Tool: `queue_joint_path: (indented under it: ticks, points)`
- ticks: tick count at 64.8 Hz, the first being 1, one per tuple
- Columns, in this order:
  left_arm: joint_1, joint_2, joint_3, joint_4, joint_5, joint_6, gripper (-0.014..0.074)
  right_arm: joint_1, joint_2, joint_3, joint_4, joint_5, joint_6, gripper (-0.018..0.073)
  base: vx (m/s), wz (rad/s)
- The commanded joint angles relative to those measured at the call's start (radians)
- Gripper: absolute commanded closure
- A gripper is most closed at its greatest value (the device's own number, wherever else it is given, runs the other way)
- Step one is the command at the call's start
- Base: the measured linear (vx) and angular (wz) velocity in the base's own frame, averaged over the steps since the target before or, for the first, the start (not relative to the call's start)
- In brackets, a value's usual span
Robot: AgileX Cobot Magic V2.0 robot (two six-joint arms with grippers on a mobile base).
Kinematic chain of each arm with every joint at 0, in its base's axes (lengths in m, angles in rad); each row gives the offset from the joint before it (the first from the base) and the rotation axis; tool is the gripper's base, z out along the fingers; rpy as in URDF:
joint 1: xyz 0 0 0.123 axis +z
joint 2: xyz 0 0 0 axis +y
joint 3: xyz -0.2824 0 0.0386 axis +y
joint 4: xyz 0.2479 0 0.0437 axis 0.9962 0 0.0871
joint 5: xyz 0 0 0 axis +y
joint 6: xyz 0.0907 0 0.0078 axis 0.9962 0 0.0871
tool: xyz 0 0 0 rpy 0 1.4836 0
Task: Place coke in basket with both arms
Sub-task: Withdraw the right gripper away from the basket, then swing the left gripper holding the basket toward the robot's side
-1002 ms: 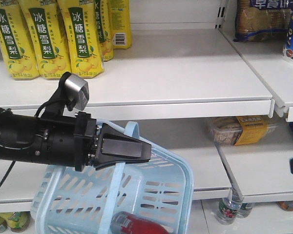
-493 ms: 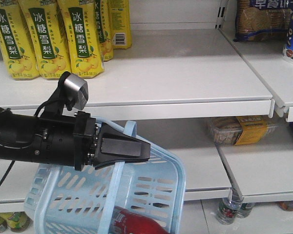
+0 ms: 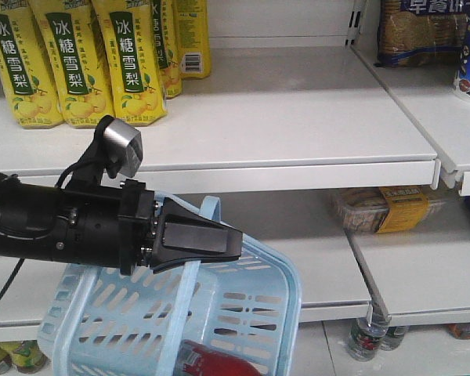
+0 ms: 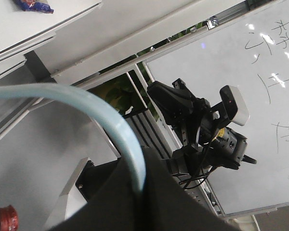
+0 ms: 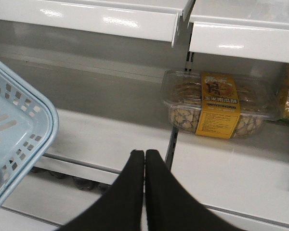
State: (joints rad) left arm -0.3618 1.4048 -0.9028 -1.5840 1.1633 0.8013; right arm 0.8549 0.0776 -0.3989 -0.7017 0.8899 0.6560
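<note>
The left gripper (image 3: 236, 241) has its jaws clamped on the basket's handle (image 4: 127, 144), which runs straight into them in the left wrist view. The basket (image 3: 227, 313) hangs from that one grip in front of the shelves, tilted, with its near end lower. The coke (image 3: 219, 362) lies on its side on the basket floor, red label up.

The right gripper (image 5: 144, 153) has its jaws pressed together with nothing between them. It is just right of the basket's corner and points at the middle shelf.

With the bottle inside, the placing itself looks done, and the step in hand seems to be carrying the loaded basket. The next move probably calls for a level, slow swing so the coke does not roll, and for keeping the right arm off the shelf lip.

Behind are white metal shelves (image 3: 298, 117). Yellow cartons (image 3: 133, 63) stand on the upper one and a clear snack box (image 5: 216, 103) sits on the middle one. Small bottles (image 3: 368, 333) stand at the bottom. The left wrist view also shows a whiteboard (image 4: 260, 96) across the room.
</note>
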Motion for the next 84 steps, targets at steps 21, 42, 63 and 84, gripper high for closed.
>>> queue_joint_path:
  ticks: [21, 42, 63, 84]
  points:
    - [-0.005, -0.038, -0.035, -0.129, 0.080, 0.005, 0.0603, -0.003, 0.015, -0.022, -0.047, -0.060, 0.000, 0.0564, 0.00, 0.00]
    - [-0.005, -0.066, -0.035, -0.148, 0.080, 0.014, 0.0603, -0.003, 0.015, -0.022, -0.047, -0.060, 0.000, 0.0564, 0.00, 0.00]
    - [-0.005, -0.284, -0.035, -0.045, 0.062, 0.005, 0.0603, -0.003, 0.015, -0.022, -0.047, -0.060, 0.000, 0.0564, 0.00, 0.00]
    - [-0.005, -0.469, -0.032, 0.045, 0.016, -0.020, 0.0603, -0.003, 0.015, -0.022, -0.047, -0.060, 0.000, 0.0564, 0.00, 0.00]
